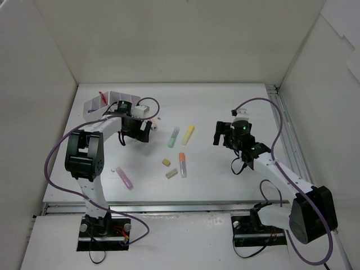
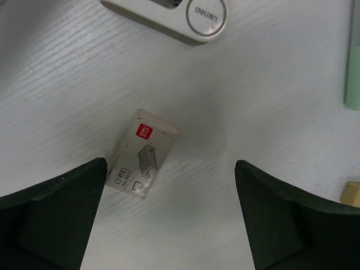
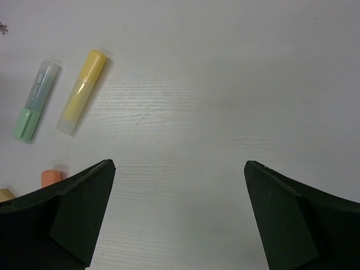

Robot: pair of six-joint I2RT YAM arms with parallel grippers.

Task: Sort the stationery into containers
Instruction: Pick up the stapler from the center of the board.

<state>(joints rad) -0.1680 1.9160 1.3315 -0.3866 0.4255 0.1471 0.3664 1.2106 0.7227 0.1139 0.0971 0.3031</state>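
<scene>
Behind and to the left of the left pincer point(image 2: 170, 167), near its wrist, sits the low white-lilac plastic organizer box with slanted compartments point(image 1: 95, 106). A thin red pen point(image 1: 102, 97) stands in 1 of them. Well off to that pincer's near-left side lies a stubby pink marker point(image 1: 125, 178).

The left pincer is released, jaws wide and grasping nothing. In its wrist view a small white cardboard staple box with a red logo point(image 2: 142, 153) lies flat on the white table point(image 1: 225, 180) between the black fingers point(image 2: 56, 214). It is hard by the left-hand finger and well apart from the other. Its long axis runs diagonally, oblique to the line between the jaws, so I judge the wrist needs a turn and a sideways shift before closing. Past the fingertips lies a white plastic item with a round badge point(image 2: 185, 17).

Right of this pincer, between the 2 arms, lie a pale green marker point(image 1: 174, 136), a yellow marker point(image 1: 188, 134), an orange marker point(image 1: 183, 165) and 2 tan eraser blocks point(image 1: 166, 162).

The right pincer point(image 3: 179, 167) is also released and empty over bare table. The green and yellow markers lie ahead and to its left, side by side, with long axes roughly parallel. The left arm is clearly nearer the staple box.
</scene>
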